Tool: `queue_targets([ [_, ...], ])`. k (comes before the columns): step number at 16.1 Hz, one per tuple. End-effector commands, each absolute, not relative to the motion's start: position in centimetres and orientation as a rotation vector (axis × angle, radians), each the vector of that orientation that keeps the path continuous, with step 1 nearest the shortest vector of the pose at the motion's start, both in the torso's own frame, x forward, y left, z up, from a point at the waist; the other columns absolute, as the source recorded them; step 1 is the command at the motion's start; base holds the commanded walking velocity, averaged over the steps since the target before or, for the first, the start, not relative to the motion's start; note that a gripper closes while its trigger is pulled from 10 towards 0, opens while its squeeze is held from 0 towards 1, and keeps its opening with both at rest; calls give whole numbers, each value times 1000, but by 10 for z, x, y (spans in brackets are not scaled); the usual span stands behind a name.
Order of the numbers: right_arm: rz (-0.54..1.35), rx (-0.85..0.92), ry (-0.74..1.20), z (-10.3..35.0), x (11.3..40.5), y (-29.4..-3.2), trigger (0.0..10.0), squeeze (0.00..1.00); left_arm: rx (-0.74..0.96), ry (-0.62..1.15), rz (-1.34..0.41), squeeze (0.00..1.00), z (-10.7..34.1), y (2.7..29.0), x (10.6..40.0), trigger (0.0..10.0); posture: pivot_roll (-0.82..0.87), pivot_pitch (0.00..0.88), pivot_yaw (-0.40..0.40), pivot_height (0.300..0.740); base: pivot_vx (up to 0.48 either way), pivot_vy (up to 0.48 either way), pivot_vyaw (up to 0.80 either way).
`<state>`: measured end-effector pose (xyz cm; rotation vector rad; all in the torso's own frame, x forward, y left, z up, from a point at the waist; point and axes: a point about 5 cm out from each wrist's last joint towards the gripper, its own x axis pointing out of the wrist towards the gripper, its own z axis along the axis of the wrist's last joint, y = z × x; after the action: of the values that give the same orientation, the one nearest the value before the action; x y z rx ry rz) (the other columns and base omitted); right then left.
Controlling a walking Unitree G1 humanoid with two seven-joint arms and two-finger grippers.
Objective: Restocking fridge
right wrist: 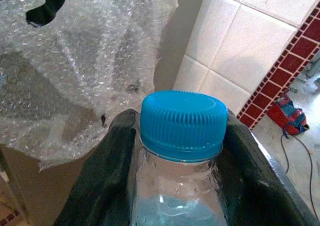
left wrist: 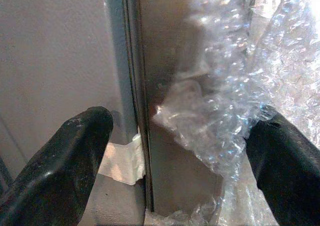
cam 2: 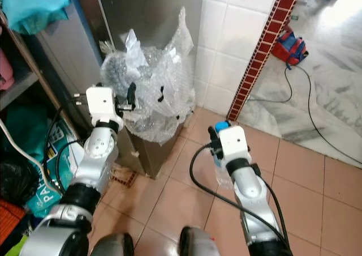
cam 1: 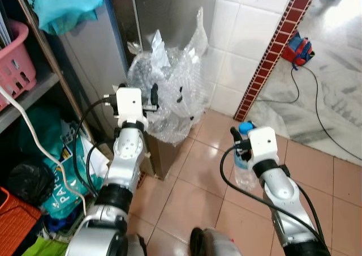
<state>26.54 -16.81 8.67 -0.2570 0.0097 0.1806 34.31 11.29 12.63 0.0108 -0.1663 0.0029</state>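
A clear water bottle (cam 1: 244,174) with a blue cap (right wrist: 182,117) hangs low over the tiled floor, upright, with my right gripper (cam 1: 242,140) shut on its neck; the black fingers (right wrist: 106,178) press on both sides just under the cap. My left gripper (cam 1: 167,95) is raised and open in front of the steel fridge (cam 1: 169,9), its fingertips at a clump of bubble wrap (cam 1: 167,77) that hangs on the fridge's lower front. In the left wrist view the fingers (left wrist: 65,168) stand wide apart, facing the door's vertical edge (left wrist: 136,91) and the wrap (left wrist: 235,101).
A shelf unit stands at the left with a pink basket (cam 1: 14,55), a teal cloth (cam 1: 62,4), a white cable (cam 1: 34,131) and bags below. To the right are the tiled wall (cam 1: 249,24), a red brick strip (cam 1: 271,55), and a red-blue device (cam 1: 298,47) with its cord on the marble floor.
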Motion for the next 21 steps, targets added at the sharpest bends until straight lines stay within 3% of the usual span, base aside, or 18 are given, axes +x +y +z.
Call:
queue_targets([
  [1, 175, -267, -21, 94, 263, -172, 10000, 0, 1, -133, 62, 0, 123, 128, 347, 10000, -31, 97, -30, 740, 0, 0, 0],
  [6, 161, -288, 0, 93, 246, -180, 10000, 0, -34, -110, -8, 0, 125, 118, 357, 10000, -69, 132, -27, 740, 0, 0, 0],
  [21, 138, -298, -1, 95, 250, -180, 10000, 0, -97, -86, -232, 0, 128, 88, 362, 10000, -70, 119, -18, 740, 0, 0, 0],
])
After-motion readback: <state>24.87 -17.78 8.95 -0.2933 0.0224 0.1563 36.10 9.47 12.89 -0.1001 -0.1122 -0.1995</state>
